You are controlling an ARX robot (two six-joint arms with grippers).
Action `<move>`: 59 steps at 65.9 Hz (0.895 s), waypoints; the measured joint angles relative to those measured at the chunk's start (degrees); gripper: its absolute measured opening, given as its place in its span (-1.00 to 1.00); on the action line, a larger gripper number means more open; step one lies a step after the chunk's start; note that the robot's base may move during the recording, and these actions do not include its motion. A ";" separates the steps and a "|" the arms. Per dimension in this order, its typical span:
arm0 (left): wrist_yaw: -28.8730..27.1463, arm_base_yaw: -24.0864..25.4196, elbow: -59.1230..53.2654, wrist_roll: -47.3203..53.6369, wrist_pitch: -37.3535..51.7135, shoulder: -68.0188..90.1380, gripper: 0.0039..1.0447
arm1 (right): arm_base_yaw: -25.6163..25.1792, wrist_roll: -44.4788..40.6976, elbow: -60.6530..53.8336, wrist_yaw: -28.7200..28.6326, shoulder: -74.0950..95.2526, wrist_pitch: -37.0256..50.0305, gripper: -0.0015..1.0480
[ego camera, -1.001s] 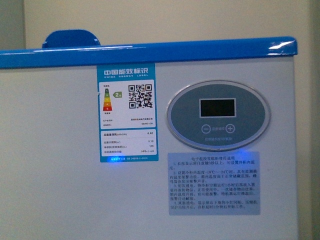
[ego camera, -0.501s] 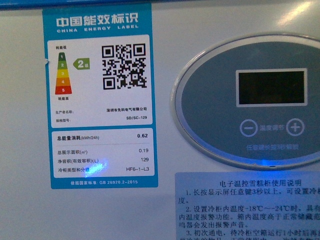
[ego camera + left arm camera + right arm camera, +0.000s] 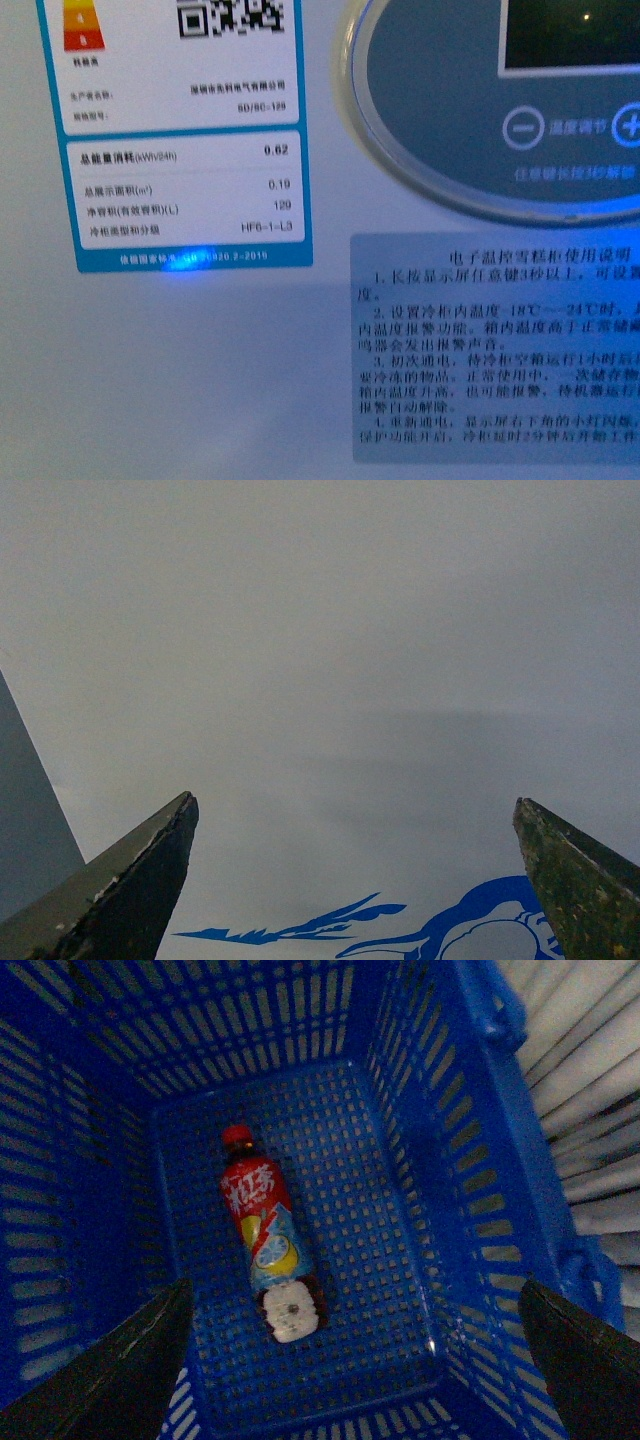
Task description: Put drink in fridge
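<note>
The right gripper [image 3: 355, 1290] is hovering over a blue crate [image 3: 420, 1110], its fingers spread wide and holding nothing. The drink [image 3: 265, 1245] is lying on its side on the crate floor, below the gap between the fingers and nearer one of them. Its long axis is running roughly crosswise to the line between the fingertips, slightly slanted, so the jaws appear placed to close across its body.

The left gripper [image 3: 354, 800], also spread and empty, is facing the fridge [image 3: 320, 630] wall beside a blue picture [image 3: 480, 920], so the right arm is nearer the drink. In the front view the fridge wall is filling the frame, showing a label [image 3: 180, 150] and a control panel [image 3: 480, 130].
</note>
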 joint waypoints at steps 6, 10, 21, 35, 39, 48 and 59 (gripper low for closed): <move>0.02 0.00 0.00 0.00 0.00 0.00 0.85 | 1.81 -1.92 4.17 0.35 19.78 11.93 0.86; 0.02 0.00 0.00 0.00 0.00 0.00 0.85 | 3.72 -2.14 7.02 0.79 29.73 17.42 0.86; 0.00 0.00 0.00 0.00 0.00 0.00 0.85 | 8.04 -2.62 13.31 3.06 45.59 22.99 0.86; 0.02 0.00 0.00 0.00 0.00 0.00 0.85 | 11.32 -3.82 22.43 7.82 61.83 27.36 0.86; 0.02 0.00 0.00 0.00 0.00 0.00 0.85 | 11.56 -3.82 24.22 8.46 64.35 28.52 0.86; 0.02 0.00 0.00 0.00 0.00 0.00 0.85 | 12.28 -3.80 28.22 8.98 68.83 29.05 0.86; 0.02 0.00 0.00 0.00 0.00 0.00 0.85 | 14.38 -4.04 32.94 9.09 73.94 29.46 0.86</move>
